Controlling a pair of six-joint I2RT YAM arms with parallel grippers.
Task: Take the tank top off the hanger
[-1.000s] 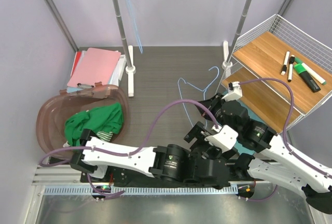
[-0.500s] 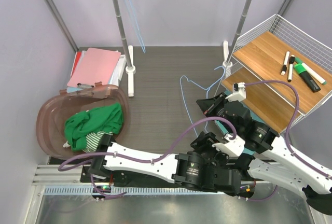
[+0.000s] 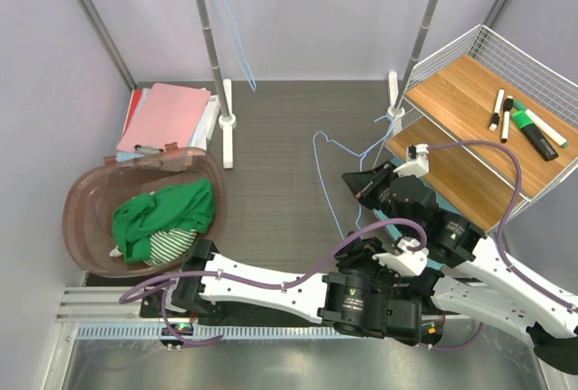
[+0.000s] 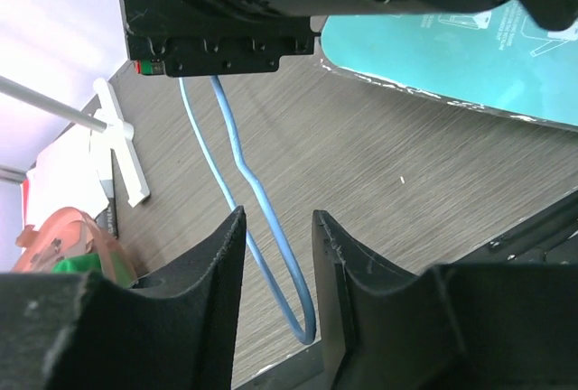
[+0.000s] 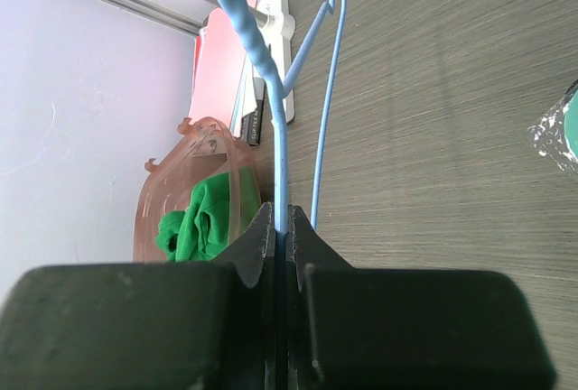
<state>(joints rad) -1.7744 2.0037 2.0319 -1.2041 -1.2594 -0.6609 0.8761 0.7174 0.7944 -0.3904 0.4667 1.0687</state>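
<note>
The green tank top (image 3: pixel 163 214) lies bunched in the brown basket (image 3: pixel 88 193) at the left, off the hanger; it also shows in the right wrist view (image 5: pixel 200 218). The blue wire hanger (image 3: pixel 318 151) is bare and stands tilted over the table's middle. My right gripper (image 5: pixel 281 223) is shut on one straight wire of the hanger (image 5: pixel 280 164). My left gripper (image 4: pixel 278 227) is open with a narrow gap; the hanger's rounded lower corner (image 4: pixel 257 200) sits between its fingers, touching neither.
A clothes rack with two posts (image 3: pixel 209 38) (image 3: pixel 424 29) stands at the back, with another blue hanger (image 3: pixel 237 38) on it. Pink folders (image 3: pixel 167 115) lie back left. A wire shelf (image 3: pixel 506 110) holding markers is at the right. A teal packet (image 4: pixel 452 47) lies under the arms.
My left arm has turned at the hanger's lower corner and its jaws have narrowed round the wire. The right gripper has shifted the hanger slightly rightwards.
</note>
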